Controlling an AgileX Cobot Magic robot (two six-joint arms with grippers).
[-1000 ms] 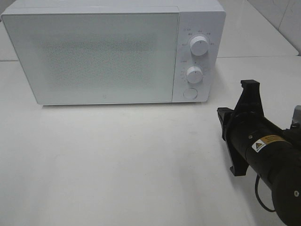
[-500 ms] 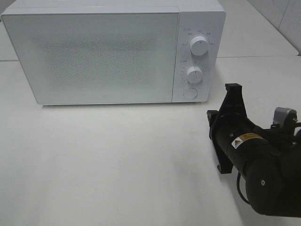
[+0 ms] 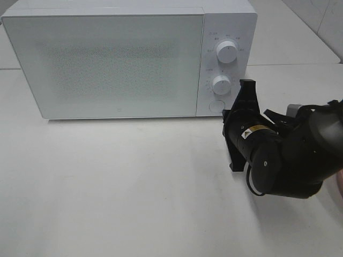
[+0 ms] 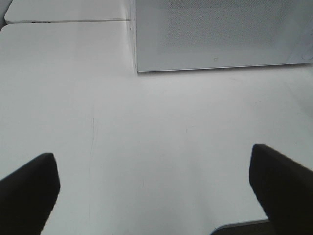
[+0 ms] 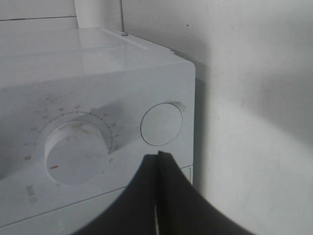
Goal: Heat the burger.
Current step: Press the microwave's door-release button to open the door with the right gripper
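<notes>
The burger is out of view. A white microwave (image 3: 107,59) stands at the back of the table with its door closed. My right gripper (image 3: 247,84) is shut on nothing. Its tips sit just in front of the control panel, close to the round button (image 3: 216,106). In the right wrist view the closed fingertips (image 5: 157,155) point at that round button (image 5: 161,124), a short way off it, with the lower knob (image 5: 76,152) beside it. My left gripper (image 4: 154,188) shows only in the left wrist view. It is open over bare table, facing the microwave's door (image 4: 220,34).
Two white knobs (image 3: 227,52) (image 3: 221,84) sit on the panel above the round button. The white table (image 3: 134,182) spreads in front of the microwave. The right arm's black body (image 3: 284,155) fills the right side. A seam (image 4: 68,20) between tabletops runs left of the microwave.
The right arm has swung left and toward the microwave, bringing its shut gripper from the table's right side up to the control panel. The left gripper stays open and still.
</notes>
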